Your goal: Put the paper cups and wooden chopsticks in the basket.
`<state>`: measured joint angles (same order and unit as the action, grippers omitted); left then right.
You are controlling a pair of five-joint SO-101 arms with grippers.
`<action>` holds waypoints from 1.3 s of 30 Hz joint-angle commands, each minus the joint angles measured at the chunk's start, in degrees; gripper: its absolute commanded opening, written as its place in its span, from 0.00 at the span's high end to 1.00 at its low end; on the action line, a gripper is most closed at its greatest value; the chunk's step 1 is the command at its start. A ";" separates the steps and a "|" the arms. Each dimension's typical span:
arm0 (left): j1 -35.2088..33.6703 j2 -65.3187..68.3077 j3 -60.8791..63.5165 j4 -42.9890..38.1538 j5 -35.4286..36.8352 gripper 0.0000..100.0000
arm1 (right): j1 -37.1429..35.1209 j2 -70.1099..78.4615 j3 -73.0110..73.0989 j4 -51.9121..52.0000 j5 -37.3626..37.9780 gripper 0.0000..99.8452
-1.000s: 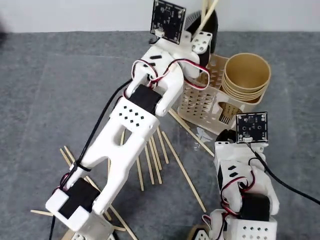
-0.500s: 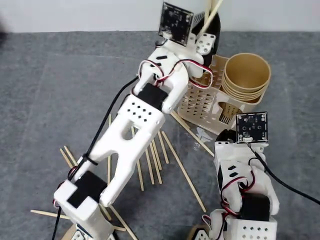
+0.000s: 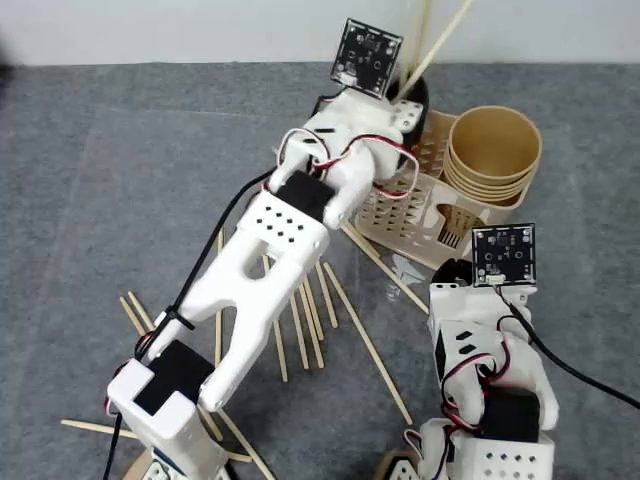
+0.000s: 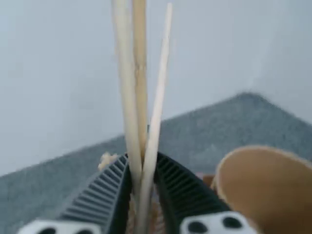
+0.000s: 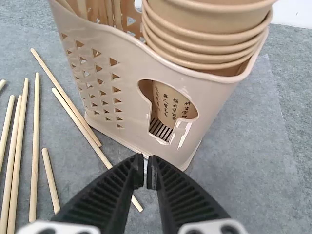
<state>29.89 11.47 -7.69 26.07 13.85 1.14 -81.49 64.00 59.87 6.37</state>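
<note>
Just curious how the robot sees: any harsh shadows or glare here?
High view: even light, soft shadow on the mat under the left arm. Right wrist view: basket evenly lit, dim inside its cut-out. Left wrist view: chopsticks in the left hand against a bright wall, no glare.

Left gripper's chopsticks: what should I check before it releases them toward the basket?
1. Left gripper shut on chopsticks: ok.
2. Sticks parallel: not ok, one splays outward.
3. Lower ends over the basket: cannot tell, hidden by the gripper.
4. Cups stacked in the basket: ok.
5. Right gripper shut, empty, apart from the basket: ok.
6. All sticks collected: not ok, loose sticks lie on the table.
</note>
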 commanded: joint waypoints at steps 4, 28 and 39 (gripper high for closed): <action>-2.02 -4.66 -0.22 11.16 0.18 0.79 | 0.13 -0.57 -0.26 -1.01 -0.26 0.96; -3.43 -29.80 -0.22 52.13 -0.26 0.79 | 0.04 -0.04 -1.76 -1.01 -0.44 0.97; -18.20 -47.65 8.66 63.38 -3.16 0.79 | -4.26 1.36 -11.96 5.76 -0.26 0.97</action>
<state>14.07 -30.02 -3.12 88.84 12.88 -0.09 -81.49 59.08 62.24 6.37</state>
